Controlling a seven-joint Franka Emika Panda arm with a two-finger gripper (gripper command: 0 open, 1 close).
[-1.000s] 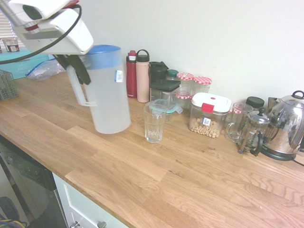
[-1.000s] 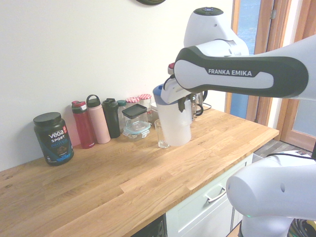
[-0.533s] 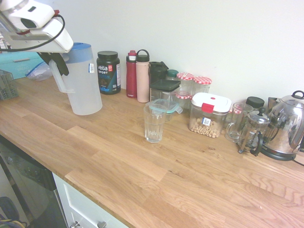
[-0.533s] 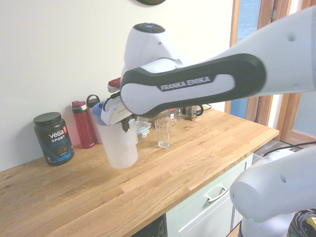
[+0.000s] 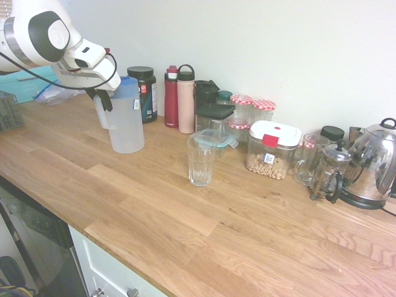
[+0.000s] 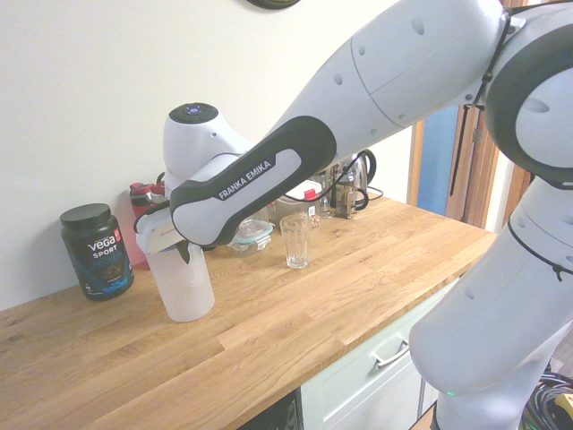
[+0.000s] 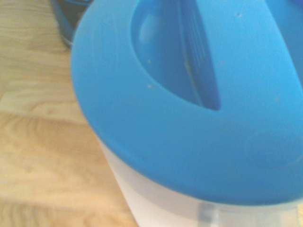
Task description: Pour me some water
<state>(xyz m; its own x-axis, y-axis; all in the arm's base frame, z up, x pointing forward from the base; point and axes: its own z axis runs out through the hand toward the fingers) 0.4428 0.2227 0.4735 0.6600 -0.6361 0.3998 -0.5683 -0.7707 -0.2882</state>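
A translucent white water pitcher (image 5: pixel 127 124) with a blue lid (image 7: pixel 189 109) stands upright near the back of the wooden counter, just in front of the black protein tub (image 5: pixel 143 90). My gripper (image 5: pixel 103 99) is shut on the pitcher's handle, on the side away from the glass. The clear drinking glass (image 5: pixel 201 159) stands by itself further along the counter, well apart from the pitcher (image 6: pixel 183 282). From the other side the glass (image 6: pixel 295 242) looks empty. Whether the pitcher's base touches the counter I cannot tell.
Along the wall stand a red bottle (image 5: pixel 171 96), a pink bottle (image 5: pixel 185 99), dark containers, checked-lid jars (image 5: pixel 263 111), a snack box (image 5: pixel 272 148), a glass mug, a French press (image 5: pixel 331 170) and a kettle (image 5: pixel 374 164). A wire rack (image 5: pixel 7 111) sits at the far left.
The arm has carried the pitcher away from the glass, along the counter toward the protein tub, and brought it down from tilted in the air to upright at counter level.
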